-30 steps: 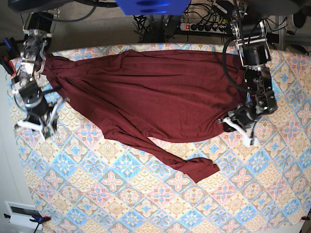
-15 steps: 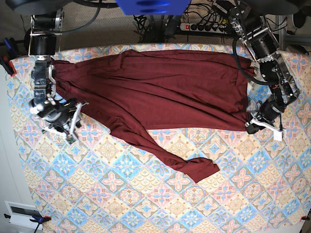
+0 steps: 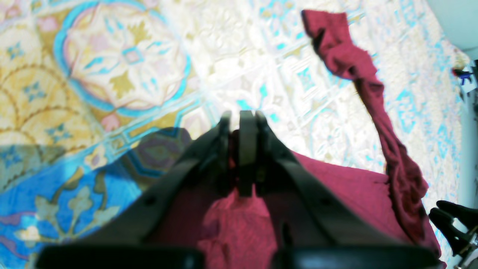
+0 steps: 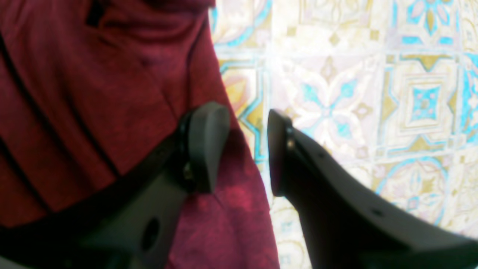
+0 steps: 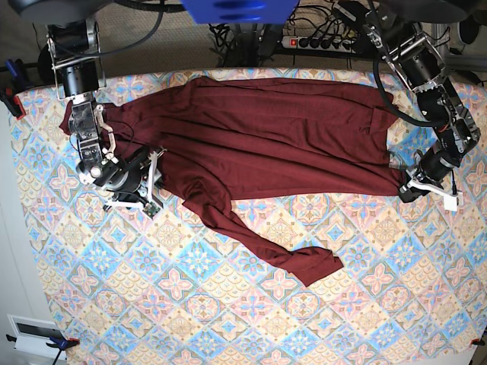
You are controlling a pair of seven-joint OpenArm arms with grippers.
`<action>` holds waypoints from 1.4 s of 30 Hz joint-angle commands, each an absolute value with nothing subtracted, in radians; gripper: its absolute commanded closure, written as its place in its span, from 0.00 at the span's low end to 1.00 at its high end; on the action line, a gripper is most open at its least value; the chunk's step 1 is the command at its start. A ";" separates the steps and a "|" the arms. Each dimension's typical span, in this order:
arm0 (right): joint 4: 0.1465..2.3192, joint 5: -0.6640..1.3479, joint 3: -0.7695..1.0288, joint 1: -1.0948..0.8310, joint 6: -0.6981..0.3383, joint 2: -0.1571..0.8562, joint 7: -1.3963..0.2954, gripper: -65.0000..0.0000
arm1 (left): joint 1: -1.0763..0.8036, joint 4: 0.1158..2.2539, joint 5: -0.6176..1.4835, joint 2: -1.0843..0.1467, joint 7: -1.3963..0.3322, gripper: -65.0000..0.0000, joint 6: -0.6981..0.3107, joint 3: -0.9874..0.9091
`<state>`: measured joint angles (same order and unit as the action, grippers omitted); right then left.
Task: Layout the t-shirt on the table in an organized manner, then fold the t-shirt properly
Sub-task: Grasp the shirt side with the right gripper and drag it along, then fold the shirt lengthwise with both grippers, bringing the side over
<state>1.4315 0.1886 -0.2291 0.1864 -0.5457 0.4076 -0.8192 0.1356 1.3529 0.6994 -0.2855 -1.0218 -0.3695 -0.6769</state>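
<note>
The dark maroon t-shirt [image 5: 281, 137] lies spread across the far half of the patterned table [image 5: 228, 304], with one sleeve [image 5: 304, 262] trailing toward the middle. At the shirt's right corner my left gripper [image 5: 409, 190] is shut on the fabric. In the left wrist view the cloth [image 3: 239, 224] is pinched in that gripper [image 3: 242, 119], and the sleeve [image 3: 373, 93] stretches away. Over the shirt's left edge my right gripper [image 5: 150, 185] is open. Its fingers [image 4: 209, 142] straddle the hem of the t-shirt [image 4: 93, 93] in the right wrist view and hold nothing.
Behind the table's far edge lie a power strip and cables [image 5: 319, 42]. A blue object [image 5: 236, 9] hangs above the back. A red clamp [image 5: 9, 99] grips the left edge. A white box [image 5: 34, 331] sits off the near left corner.
My right gripper has moved rightward to the shirt's left edge and its jaws have widened. My left gripper has pulled the shirt's right corner further right, stretching the fabric.
</note>
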 commanded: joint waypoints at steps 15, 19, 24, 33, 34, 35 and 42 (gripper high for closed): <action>1.300 0.196 -0.300 0.285 -0.648 0.423 -0.746 0.77 | 0.150 1.369 0.720 -0.302 -1.003 1.00 -0.377 -0.679; 1.287 0.265 -0.157 0.277 -0.698 0.427 -0.777 0.96 | 0.150 1.369 0.720 -0.302 -1.003 1.00 -0.377 -0.679; 1.242 0.283 0.015 0.254 -0.698 0.453 -0.820 1.00 | 0.150 1.369 0.720 -0.302 -1.003 1.00 -0.377 -0.679; 1.432 0.335 0.145 0.194 -0.698 0.460 -0.820 1.00 | 0.150 1.369 0.720 -0.297 -1.003 1.00 -0.377 -0.677; 1.455 0.335 0.147 0.191 -0.698 0.460 -0.820 1.00 | 0.150 1.369 0.723 -0.298 -1.003 1.00 -0.377 -0.677; 1.477 0.335 0.148 0.191 -0.698 0.460 -0.820 1.00 | 0.151 1.369 0.725 -0.302 -1.003 1.00 -0.377 -0.677; 1.578 0.335 0.150 0.145 -0.698 0.460 -0.848 1.00 | 0.150 1.371 0.730 -0.303 -1.004 1.00 -0.380 -0.685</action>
